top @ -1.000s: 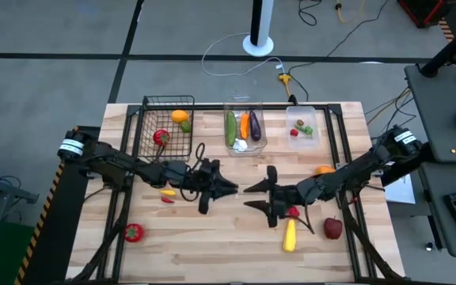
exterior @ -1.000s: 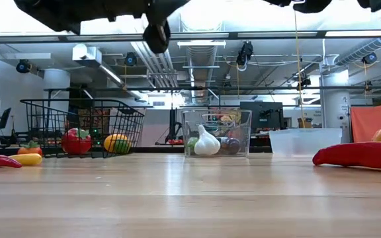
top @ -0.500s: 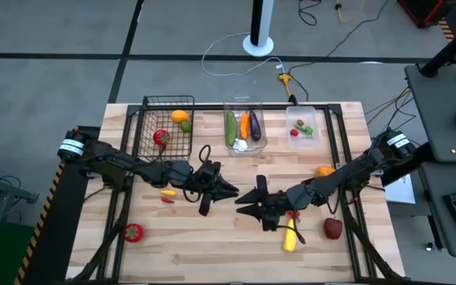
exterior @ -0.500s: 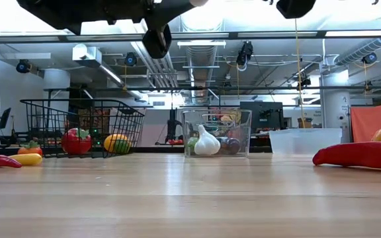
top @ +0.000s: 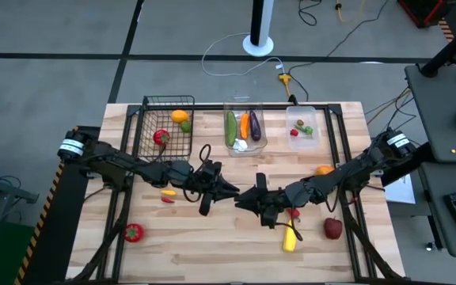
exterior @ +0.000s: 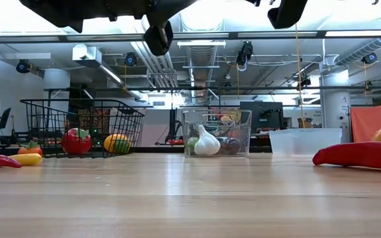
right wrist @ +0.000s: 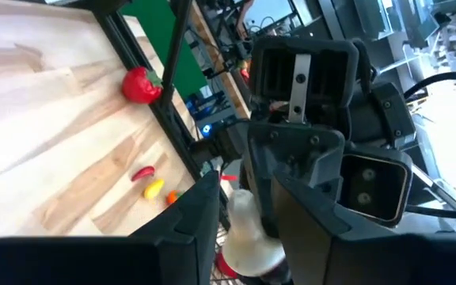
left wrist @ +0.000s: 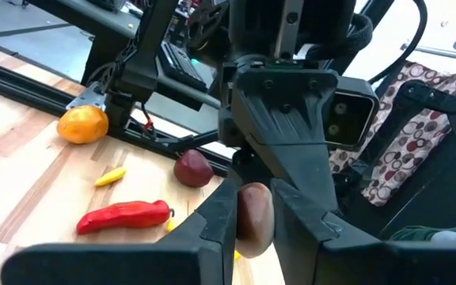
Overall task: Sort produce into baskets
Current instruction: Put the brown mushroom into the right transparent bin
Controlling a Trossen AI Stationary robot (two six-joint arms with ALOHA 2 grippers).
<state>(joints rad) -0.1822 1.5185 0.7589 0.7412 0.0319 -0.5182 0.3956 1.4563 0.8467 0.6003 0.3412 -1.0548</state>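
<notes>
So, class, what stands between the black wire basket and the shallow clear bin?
The taller clear bin, holding vegetables, between the black wire basket and the shallow clear bin; the high view shows it.

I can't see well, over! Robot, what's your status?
Left gripper and right gripper meet mid-table. Left pinches one mushroom, right is closing on it. Yellow pepper lies beside right arm, untouched.

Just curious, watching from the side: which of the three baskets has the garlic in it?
The middle clear bin, between the black wire basket and the shallow clear bin. The white garlic lies at its front, beside cucumber, carrot and eggplant.
</notes>
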